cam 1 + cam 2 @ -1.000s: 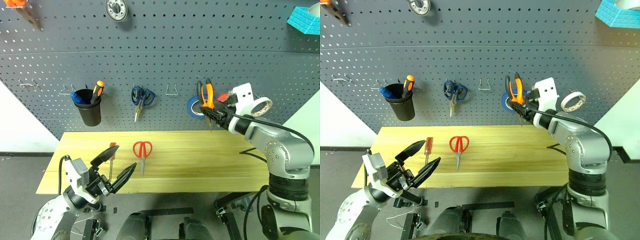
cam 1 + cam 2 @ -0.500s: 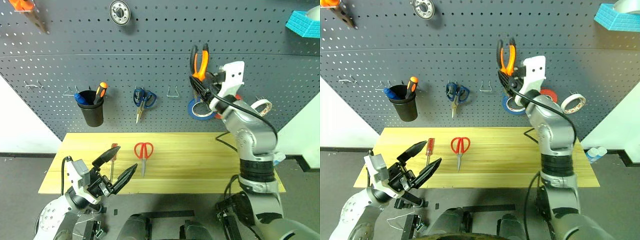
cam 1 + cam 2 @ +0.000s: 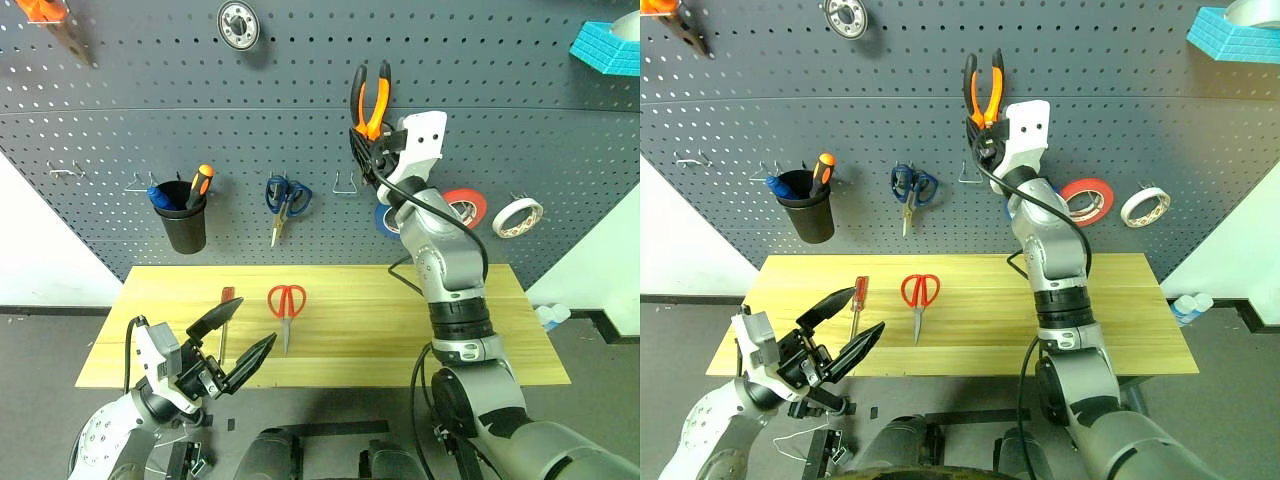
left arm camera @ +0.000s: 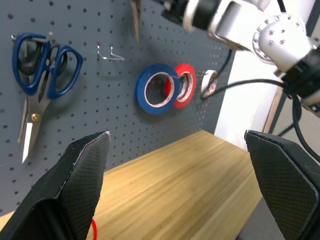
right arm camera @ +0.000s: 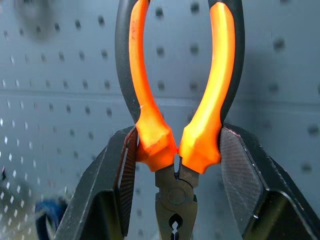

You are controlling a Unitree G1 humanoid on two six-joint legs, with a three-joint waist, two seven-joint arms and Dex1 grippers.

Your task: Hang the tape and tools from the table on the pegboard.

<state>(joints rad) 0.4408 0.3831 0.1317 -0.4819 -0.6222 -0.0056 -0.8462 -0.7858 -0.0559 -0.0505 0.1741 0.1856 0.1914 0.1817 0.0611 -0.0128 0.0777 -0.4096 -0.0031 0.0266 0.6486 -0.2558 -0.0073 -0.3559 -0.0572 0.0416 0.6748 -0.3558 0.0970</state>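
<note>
Pliers (image 3: 371, 98) clamped handles-up in raised right end effector (image 3: 366, 150) before pegboard (image 3: 500, 90).

Orange-handled pliers (image 3: 371, 98) upright against pegboard (image 3: 300, 70)

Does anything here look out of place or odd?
Nothing looks broken or spilled. The red scissors and a thin red screwdriver lie loose on the table, while other tools hang on the pegboard. The right gripper holds the pliers handles-up before the board.
</note>
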